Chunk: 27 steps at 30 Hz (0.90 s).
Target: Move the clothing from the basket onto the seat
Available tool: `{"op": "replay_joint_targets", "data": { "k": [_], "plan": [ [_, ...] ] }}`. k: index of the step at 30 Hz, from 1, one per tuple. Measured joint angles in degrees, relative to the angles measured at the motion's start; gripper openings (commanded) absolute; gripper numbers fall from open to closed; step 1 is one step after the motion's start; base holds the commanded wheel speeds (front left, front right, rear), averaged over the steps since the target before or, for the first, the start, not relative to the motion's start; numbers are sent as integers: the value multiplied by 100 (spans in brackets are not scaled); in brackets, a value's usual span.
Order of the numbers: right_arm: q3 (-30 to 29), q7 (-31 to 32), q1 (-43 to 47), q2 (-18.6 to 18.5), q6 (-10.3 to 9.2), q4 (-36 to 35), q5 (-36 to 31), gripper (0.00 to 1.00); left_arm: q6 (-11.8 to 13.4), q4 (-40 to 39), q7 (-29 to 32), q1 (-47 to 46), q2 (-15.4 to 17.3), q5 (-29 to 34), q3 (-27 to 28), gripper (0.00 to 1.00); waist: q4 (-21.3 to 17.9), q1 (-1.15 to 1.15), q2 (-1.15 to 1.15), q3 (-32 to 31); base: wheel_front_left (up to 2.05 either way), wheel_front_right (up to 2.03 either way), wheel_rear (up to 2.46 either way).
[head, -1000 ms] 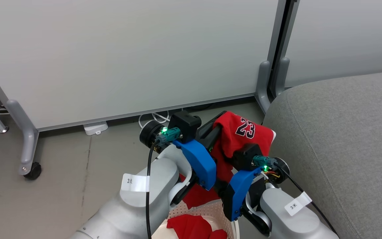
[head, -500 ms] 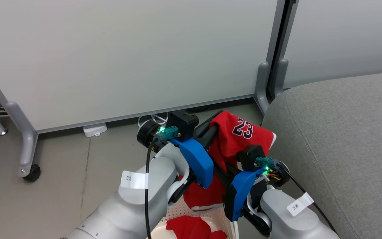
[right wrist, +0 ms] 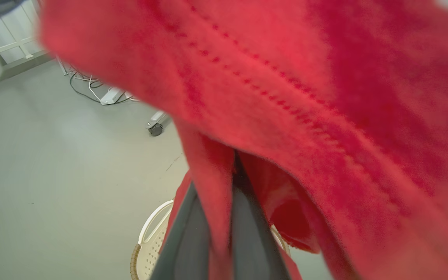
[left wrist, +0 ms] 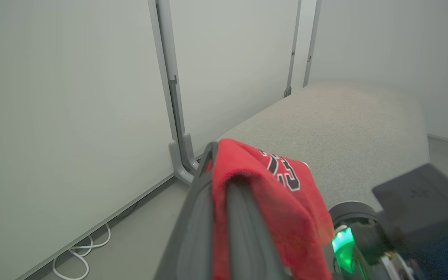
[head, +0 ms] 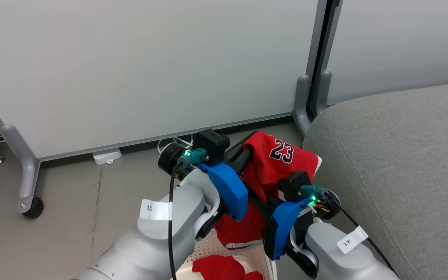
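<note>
Left gripper (left wrist: 220,167) is clamped on the red "23" jersey (head: 282,159), with the cloth pinched between its fingers. Right gripper (right wrist: 228,175) is squeezing the same jersey lower down. The big grey seat (head: 395,155) is off to the right, and the jersey hangs in the air just beside its rounded corner. The basket (head: 255,249) sits below the arms, right under the dangling hem. Another red bundle (head: 216,268), probably the shorts, lies inside it.

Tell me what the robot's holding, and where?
The red jersey. The left gripper pinches a fold near the 23; the right gripper pinches a lower fold.
</note>
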Motion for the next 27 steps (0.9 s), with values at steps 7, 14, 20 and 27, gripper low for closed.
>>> {"op": "replay_joint_targets", "data": {
  "k": [7,14,20,27],
  "plan": [
    [92,-41,-25,0,0,53,80,0,0,32,0,0,0,-11,10,0,-36,0,0,4,0,0,0],
    [148,-58,-86,1,0,104,134,0,0,31,-8,6,0,-24,59,2,-46,0,0,-4,0,0,0],
    [193,-84,-122,0,0,189,133,0,0,14,-9,35,0,20,134,100,-38,0,0,-16,0,0,0],
    [221,-109,-133,0,0,211,131,0,3,-11,-9,97,4,136,320,100,-34,0,0,-22,0,0,0]
  ]
}}
